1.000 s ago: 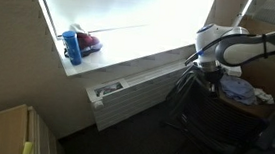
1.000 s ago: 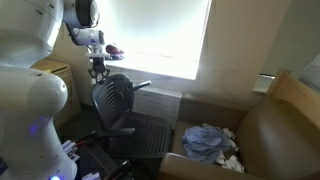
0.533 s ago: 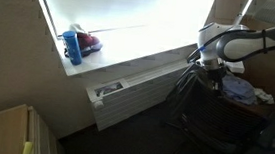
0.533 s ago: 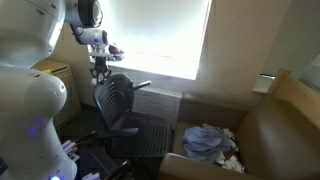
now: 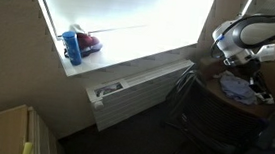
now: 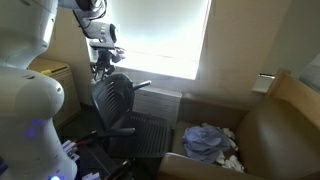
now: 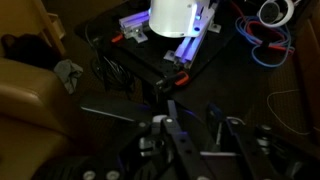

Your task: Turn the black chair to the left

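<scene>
The black chair (image 6: 118,100) stands by the window with its mesh backrest upright; it shows as a dark mass in another exterior view (image 5: 200,108). My gripper (image 6: 100,72) is tilted at a slant above the backrest, and also shows at the end of the white arm (image 5: 241,62). In the dim wrist view the gripper (image 7: 195,135) has two dark fingers a narrow gap apart. That view is too dark to tell whether the backrest's rim lies between them.
A radiator (image 5: 136,92) runs under the bright windowsill, which holds a blue bottle (image 5: 73,46). A brown armchair (image 6: 275,125) with a heap of cloth (image 6: 210,140) stands beside the chair. The robot's white body (image 6: 25,100) fills the near side. Cables (image 7: 270,45) lie on the floor.
The arm has swung toward the armchair side with the gripper staying near the backrest's top. The backrest shifted slightly and came back.
</scene>
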{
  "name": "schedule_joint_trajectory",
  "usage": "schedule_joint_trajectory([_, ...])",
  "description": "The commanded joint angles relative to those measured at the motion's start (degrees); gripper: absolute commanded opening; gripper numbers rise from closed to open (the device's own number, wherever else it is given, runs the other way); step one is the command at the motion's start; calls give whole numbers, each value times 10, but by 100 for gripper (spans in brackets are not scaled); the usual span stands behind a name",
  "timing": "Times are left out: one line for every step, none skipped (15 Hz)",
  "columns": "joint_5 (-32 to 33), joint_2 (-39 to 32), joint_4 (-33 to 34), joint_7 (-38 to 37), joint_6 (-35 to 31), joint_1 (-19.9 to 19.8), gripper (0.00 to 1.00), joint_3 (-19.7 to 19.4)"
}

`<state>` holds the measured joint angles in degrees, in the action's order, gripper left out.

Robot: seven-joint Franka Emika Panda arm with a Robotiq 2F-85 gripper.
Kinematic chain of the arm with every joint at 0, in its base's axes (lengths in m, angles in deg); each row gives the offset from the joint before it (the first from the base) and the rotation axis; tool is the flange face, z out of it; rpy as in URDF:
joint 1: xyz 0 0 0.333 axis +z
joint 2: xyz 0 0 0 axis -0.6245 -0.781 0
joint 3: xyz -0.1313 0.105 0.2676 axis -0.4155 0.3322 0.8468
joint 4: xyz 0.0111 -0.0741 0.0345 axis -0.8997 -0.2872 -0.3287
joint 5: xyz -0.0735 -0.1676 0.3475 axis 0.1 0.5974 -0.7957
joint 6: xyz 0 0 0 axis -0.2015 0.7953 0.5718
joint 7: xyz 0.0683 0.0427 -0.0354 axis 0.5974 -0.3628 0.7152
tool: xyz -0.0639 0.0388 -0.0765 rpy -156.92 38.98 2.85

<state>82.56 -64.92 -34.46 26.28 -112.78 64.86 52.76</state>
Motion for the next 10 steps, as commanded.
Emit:
schedule_joint_trajectory([0,0,2,-2,11,-6,38,4])
schedule_joint_trajectory([0,0,1,-2,13,-7,38,4])
schedule_joint_trajectory([0,0,0,-2,13,-6,38,4])
schedule_joint_trajectory([0,0,-2,-2,13,-6,38,4])
schedule_joint_trajectory([0,0,-2,-2,13,-5,38,4])
schedule_joint_trajectory([0,0,-3,-2,13,-5,38,4])
schedule_joint_trajectory([0,0,-3,-2,13,-5,38,4])
schedule_joint_trajectory([0,0,-3,-2,13,-5,38,4])
schedule_joint_trajectory([0,0,-3,-2,13,-5,38,4])
schedule_joint_trajectory([0,0,-3,-2,13,-5,38,4])
